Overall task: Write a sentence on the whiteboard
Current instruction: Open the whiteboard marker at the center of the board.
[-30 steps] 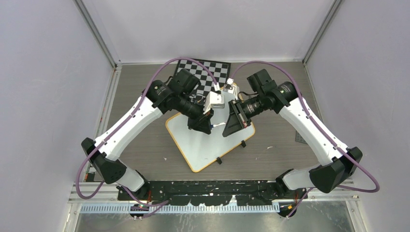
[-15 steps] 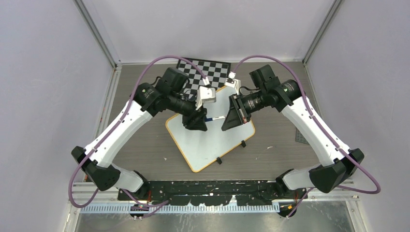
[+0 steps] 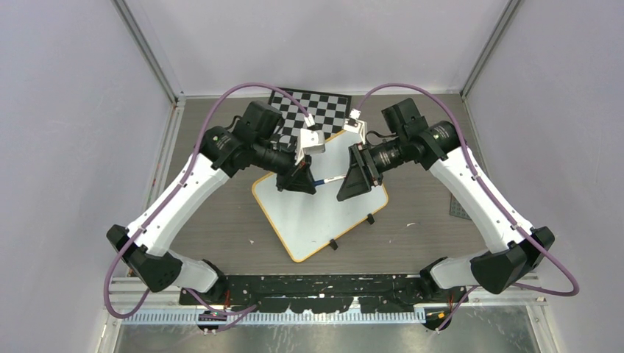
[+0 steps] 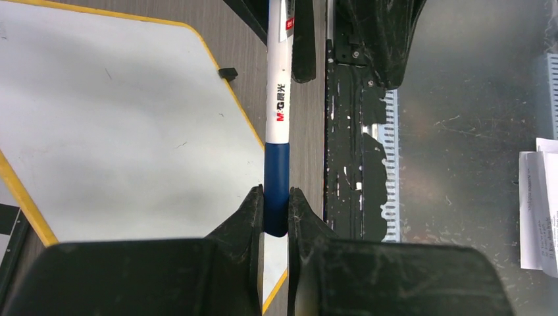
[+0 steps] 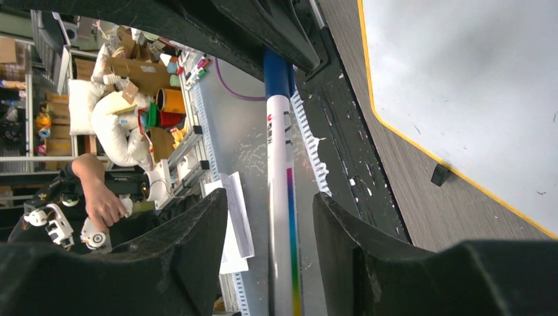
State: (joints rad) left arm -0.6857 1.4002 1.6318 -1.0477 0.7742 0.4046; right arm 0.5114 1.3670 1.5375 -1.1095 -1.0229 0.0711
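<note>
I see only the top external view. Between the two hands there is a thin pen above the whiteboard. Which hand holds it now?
Observer: The left hand is shut on the blue end of the marker.
Operator: And the right hand?
Observer: The right hand is open; its fingers stand on both sides of the white barrel, with a gap on each side.
Operator: Is anything written on the whiteboard?
Observer: In the part that the wrist views show, the whiteboard is blank, with only tiny specks.

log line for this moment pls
left gripper: shut on marker, blue end | right gripper: open, straddling marker | whiteboard: no writing visible
</note>
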